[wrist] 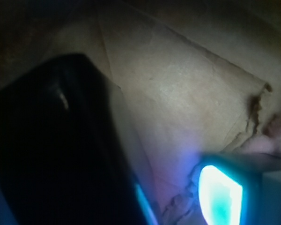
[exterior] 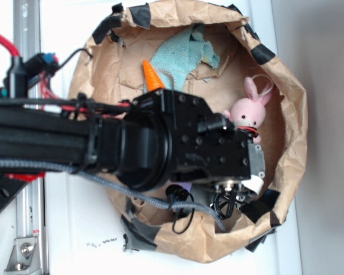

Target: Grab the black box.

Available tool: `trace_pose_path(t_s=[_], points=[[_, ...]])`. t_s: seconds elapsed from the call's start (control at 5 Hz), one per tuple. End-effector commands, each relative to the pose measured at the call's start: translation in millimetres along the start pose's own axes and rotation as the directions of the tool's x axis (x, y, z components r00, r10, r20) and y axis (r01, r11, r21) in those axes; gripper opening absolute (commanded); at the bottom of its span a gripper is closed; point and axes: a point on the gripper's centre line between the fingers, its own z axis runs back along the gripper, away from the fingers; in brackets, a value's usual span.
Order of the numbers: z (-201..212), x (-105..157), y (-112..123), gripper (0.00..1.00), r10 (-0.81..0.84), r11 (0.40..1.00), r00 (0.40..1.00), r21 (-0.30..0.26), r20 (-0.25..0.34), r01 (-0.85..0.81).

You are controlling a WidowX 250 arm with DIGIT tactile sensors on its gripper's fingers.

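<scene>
In the wrist view the black box (wrist: 51, 150) fills the left side, glossy and dark with a rounded upper corner, lying on the brown paper. My gripper (wrist: 180, 202) is open, low over the paper. The right fingertip (wrist: 221, 197) glows cyan at the bottom right. Only a thin cyan strip of the left fingertip (wrist: 143, 204) shows along the box's right edge. Bare paper lies between the two tips, and the box is not between them. In the exterior view the arm's wrist block (exterior: 218, 149) hides both the box and the fingers.
The brown paper nest (exterior: 292, 114) has raised walls patched with black tape (exterior: 262, 53). Inside it lie a pink bunny (exterior: 249, 112), an orange cone (exterior: 153, 76) and a teal cloth (exterior: 186, 54). A torn paper edge (wrist: 253, 112) lies to the right.
</scene>
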Motion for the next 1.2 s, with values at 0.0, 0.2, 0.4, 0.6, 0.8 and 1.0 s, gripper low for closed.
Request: trace_pose_path(t_s=[0.0,0.2,0.4,0.6,0.8,1.0], points=[[21,16,-15,1.0,-0.184,0.978,0.98,0.109,0.074,0.176],[39,18,-16,1.0,-0.211,0.975,0.97,0.101,0.121,0.2],[47,16,-17,0.61,-0.205,0.978,0.966,0.084,0.158,0.194],[47,15,-11,0.0,-0.169,0.985,0.97,0.046,0.173,0.164],[44,14,-8,0.0,-0.152,0.988,0.974,0.048,0.166,0.146],[43,10,-3,0.0,-0.124,0.991,0.982,0.07,0.142,0.115]])
